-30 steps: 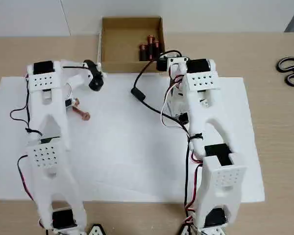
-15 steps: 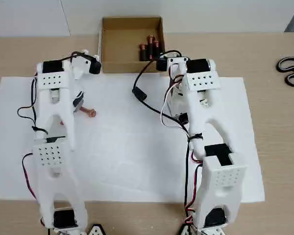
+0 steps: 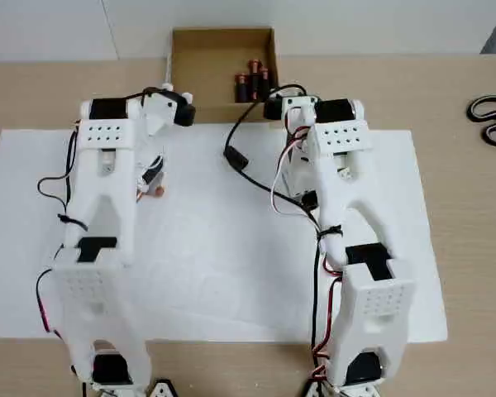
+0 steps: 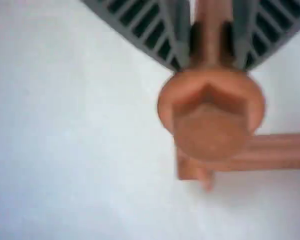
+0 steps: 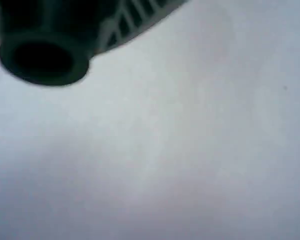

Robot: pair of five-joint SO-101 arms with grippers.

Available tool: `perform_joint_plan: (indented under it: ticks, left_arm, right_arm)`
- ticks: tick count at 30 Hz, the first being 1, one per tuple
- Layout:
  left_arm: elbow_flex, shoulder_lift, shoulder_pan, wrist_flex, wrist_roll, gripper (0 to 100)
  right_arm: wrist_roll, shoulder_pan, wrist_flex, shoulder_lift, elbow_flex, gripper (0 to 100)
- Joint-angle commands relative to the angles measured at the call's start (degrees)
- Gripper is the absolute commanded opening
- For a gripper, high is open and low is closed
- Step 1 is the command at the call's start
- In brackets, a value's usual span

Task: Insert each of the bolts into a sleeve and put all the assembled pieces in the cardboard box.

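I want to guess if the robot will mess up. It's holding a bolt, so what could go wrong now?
The left gripper pinches the bolt by its thin shaft, so it might tilt or slip out. The sleeve in the right gripper has a small hole, so poor aim could jam the bolt on its rim. A second bolt lies on the paper close by; a low move might knock it away.

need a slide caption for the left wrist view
Left gripper clamped on a copper-coloured bolt, hex head toward the camera, above white paper where a second copper piece lies.
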Motion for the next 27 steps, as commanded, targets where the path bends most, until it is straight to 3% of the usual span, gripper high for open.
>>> perform_joint_plan:
  ticks: [1,12,19,27]
  left_arm:
    - [2.42,-8.79,0.62,1.23,0.18,0]
    - [7.96,-29.80,0.26,1.23,0.53,0]
    - [9.19,-44.84,0.97,0.79,11.16,0]
    - [9.19,-50.20,6.51,0.70,12.40,0]
  right_arm:
    - [0.09,0.48,0.40,-4.53,-0.44,0.3]
    - [0.44,-0.40,0.40,-6.64,-1.49,0.3]
    - [0.44,-2.51,0.40,-26.68,-1.32,0.3]
    - [0.09,-6.11,0.04,-47.08,3.43,0.3]
